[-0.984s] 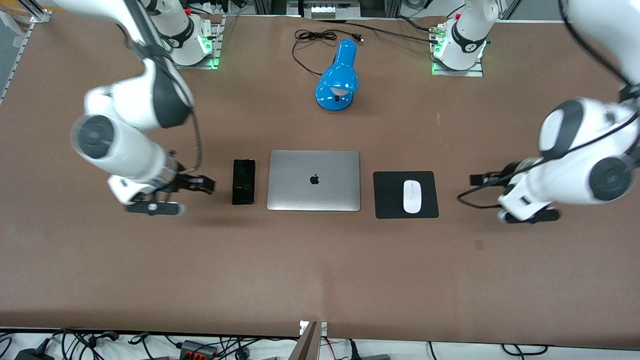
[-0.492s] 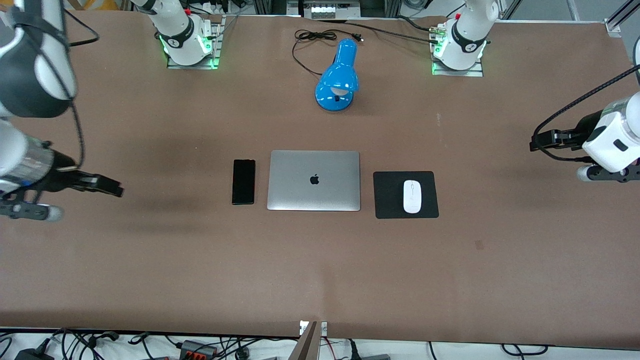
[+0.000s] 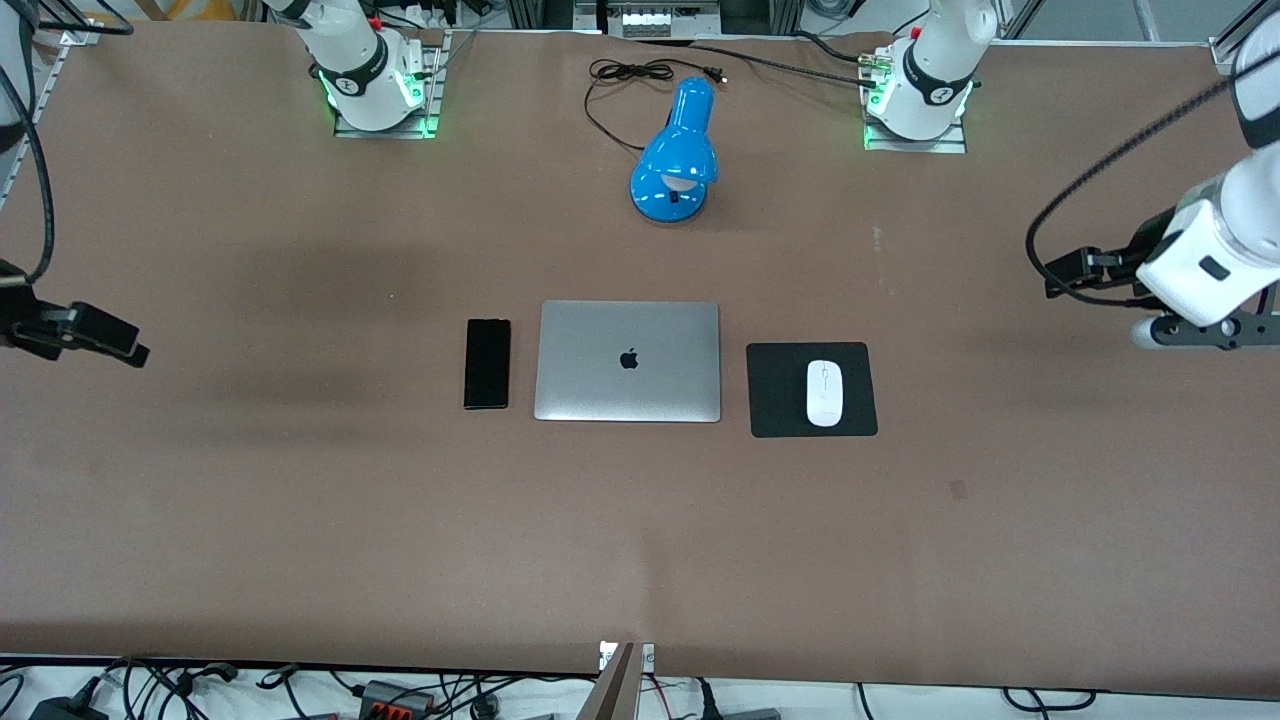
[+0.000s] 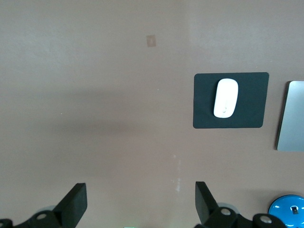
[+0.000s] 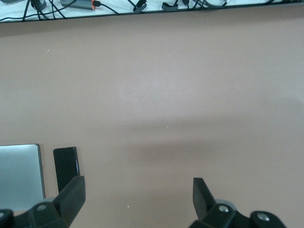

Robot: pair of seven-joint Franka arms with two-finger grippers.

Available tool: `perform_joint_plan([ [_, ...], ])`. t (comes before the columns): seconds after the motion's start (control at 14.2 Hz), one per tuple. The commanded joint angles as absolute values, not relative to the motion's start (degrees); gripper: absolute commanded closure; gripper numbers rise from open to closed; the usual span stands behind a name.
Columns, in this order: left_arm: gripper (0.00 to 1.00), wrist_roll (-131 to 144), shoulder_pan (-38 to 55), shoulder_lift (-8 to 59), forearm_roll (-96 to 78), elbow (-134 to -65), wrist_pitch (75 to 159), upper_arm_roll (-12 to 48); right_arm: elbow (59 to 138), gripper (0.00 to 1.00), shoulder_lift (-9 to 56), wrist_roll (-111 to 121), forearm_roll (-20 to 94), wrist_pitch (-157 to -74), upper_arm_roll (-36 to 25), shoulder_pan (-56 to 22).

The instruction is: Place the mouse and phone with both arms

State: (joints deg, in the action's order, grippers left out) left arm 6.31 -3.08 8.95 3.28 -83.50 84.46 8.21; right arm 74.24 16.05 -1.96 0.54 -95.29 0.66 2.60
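Observation:
The white mouse (image 3: pixel 824 393) lies on the square black pad (image 3: pixel 775 390), beside the laptop toward the left arm's end. It also shows in the left wrist view (image 4: pixel 225 98). The black phone (image 3: pixel 487 363) lies flat beside the laptop toward the right arm's end, and also shows in the right wrist view (image 5: pixel 65 166). My left gripper (image 3: pixel 1062 272) is open and empty, up over bare table near its end, well away from the mouse; its own view shows the wide gap (image 4: pixel 140 202). My right gripper (image 3: pixel 128 350) is open and empty over bare table at its end (image 5: pixel 137 199), well away from the phone.
A closed silver laptop (image 3: pixel 627 361) lies between phone and pad. A blue desk lamp (image 3: pixel 676 160) with a black cord lies farther from the camera than the laptop. Cables lie along the table's near edge (image 5: pixel 142 7).
Both arms have swung outward, away from the phone and the mouse, toward their own ends of the table. Phone and mouse have not moved.

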Motion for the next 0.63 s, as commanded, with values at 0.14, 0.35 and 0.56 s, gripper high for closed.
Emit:
perform_joint_plan([
  [0.14,0.0,7.56,-3.42,-4.31,2.37,-101.44,95.37,5.98,89.6,0.0,5.48,0.97,-2.8,-101.41,0.26,2.81],
  [0.35,0.0,8.52,-3.52,-3.69,1.41,-100.02,94.13,5.98,98.77,0.0,-1.74,1.14,-2.81,-101.35,0.35,2.9],
  [0.56,0.0,8.44,-4.13,-3.52,1.14,-99.93,93.43,5.98,98.88,0.0,-1.85,3.16,-2.29,-99.67,0.35,2.9],
])
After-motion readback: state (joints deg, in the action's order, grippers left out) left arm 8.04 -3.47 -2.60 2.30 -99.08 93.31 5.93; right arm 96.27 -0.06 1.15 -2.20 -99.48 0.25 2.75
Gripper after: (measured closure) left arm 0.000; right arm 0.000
